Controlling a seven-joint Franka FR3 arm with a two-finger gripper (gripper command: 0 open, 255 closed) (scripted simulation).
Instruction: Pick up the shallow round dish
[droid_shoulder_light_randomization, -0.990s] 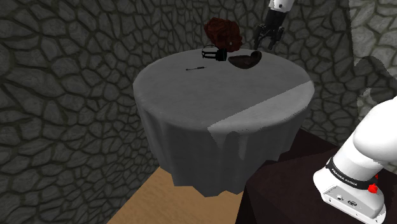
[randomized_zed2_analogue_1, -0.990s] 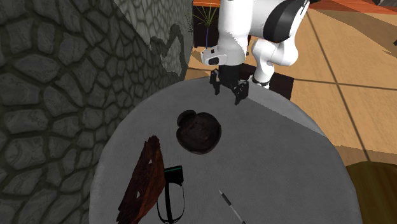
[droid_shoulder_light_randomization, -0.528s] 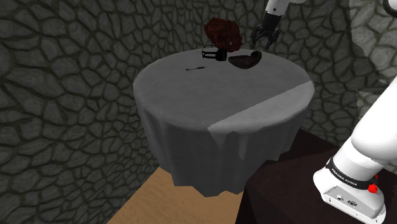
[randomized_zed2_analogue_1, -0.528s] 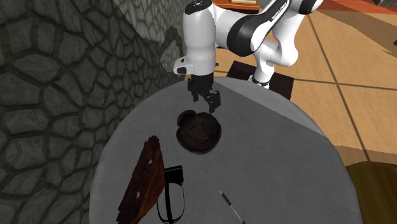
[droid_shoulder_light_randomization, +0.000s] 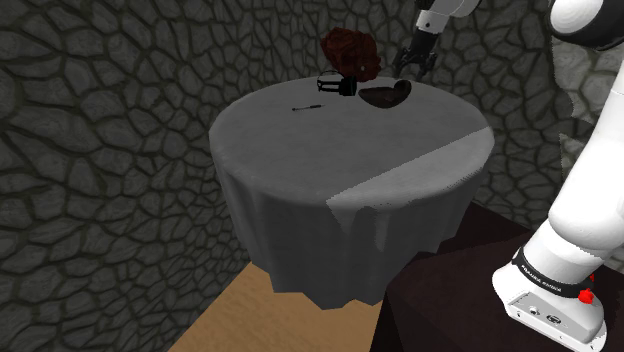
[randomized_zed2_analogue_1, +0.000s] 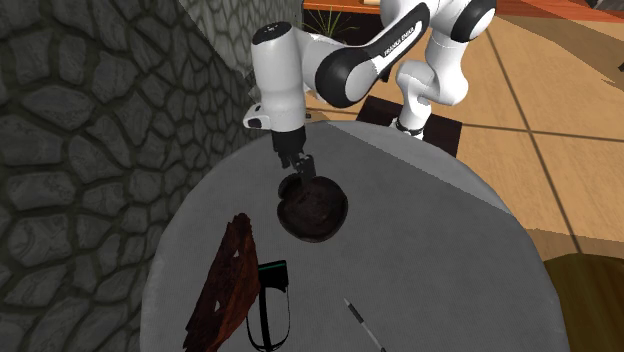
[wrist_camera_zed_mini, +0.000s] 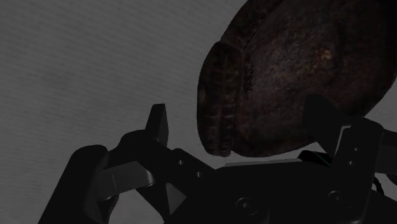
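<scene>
Pincer: the gripper (wrist_camera_zed_mini: 240, 121) is released. The wrist view has its two black fingers spread wide and clasping nothing.
Dish place: the dark brown dish (randomized_zed2_analogue_1: 313, 207) sits flat on the grey cloth of the round table (randomized_zed2_analogue_1: 450, 260), in from the tabletop's edge on the arm's side. In the shoulder view that is near the far edge.
Gripper place: the gripper (randomized_zed2_analogue_1: 303, 167) hangs over the small lobe on the dish's rim, on the side towards the arm. I cannot tell whether the tips touch it.
Risk, rim: the wall of the dish is low and thin. A finger landing on top of the rim instead of astride it would likely tip the dish or press it down.
Risk, slide: a closing finger that meets one side first could push the dish across the cloth towards the reddish-brown object (randomized_zed2_analogue_1: 225, 285) and the black strap (randomized_zed2_analogue_1: 270, 300).
Risk, slip: a pinch on the rounded lobe alone looks shallow, so the dish may swing or drop on lifting.
Wrist view alone: it shows the ribbed lobe, the rough mottled surface of the dish (wrist_camera_zed_mini: 299, 70), and the gap between the fingers.
Second exterior view alone: it shows the layout from above, with the neighbours well apart from the dish.
Shoulder view alone: the gripper (droid_shoulder_light_randomization: 413, 62) stands above and behind the dish (droid_shoulder_light_randomization: 386, 95).
</scene>
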